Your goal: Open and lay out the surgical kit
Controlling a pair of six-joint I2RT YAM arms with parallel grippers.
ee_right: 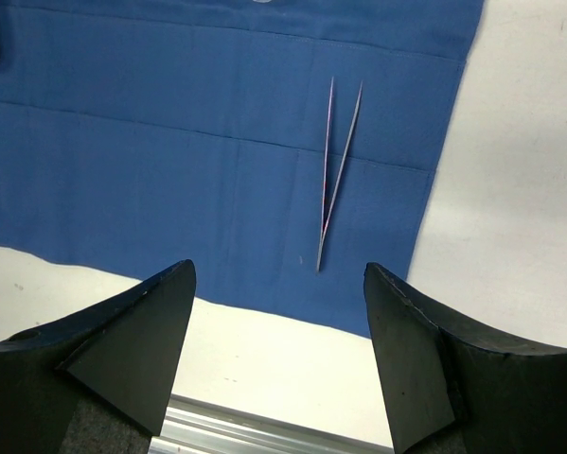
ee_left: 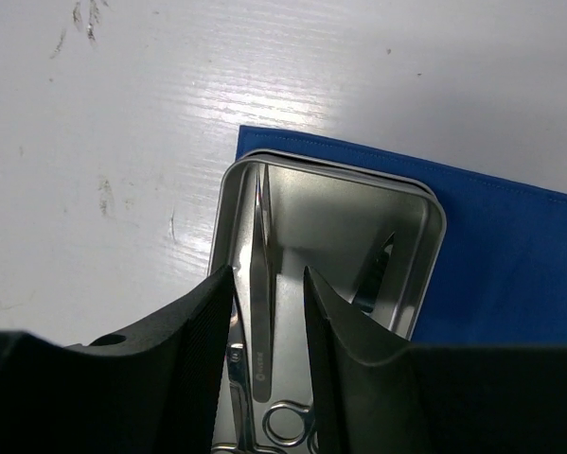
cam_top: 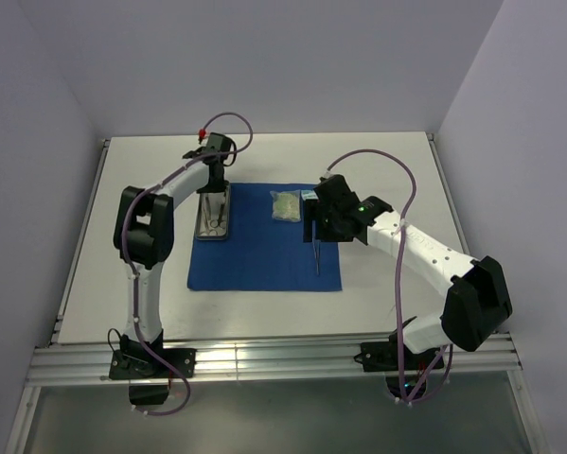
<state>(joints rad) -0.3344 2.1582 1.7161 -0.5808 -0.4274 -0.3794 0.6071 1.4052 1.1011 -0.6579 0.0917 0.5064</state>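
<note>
In the tray (ee_left: 332, 241), left fingers (ee_left: 193, 350) straddle tweezers (ee_left: 260, 248), unclosed; right fingers (ee_right: 141, 331) gape. A skewed pinch could flick them out.

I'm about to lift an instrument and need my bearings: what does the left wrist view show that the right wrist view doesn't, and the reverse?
Only the left wrist view: the inside of the small rectangular steel tray, holding thin steel tweezers and ring-handled steel scissors, with the open left pincer straddling those tweezers. Only the right wrist view: a second pair of thin steel tweezers lying alone on the cloth, the wide-open right pincer, and the aluminium rail. Both: the royal-blue cloth wrap and the white table.
</note>
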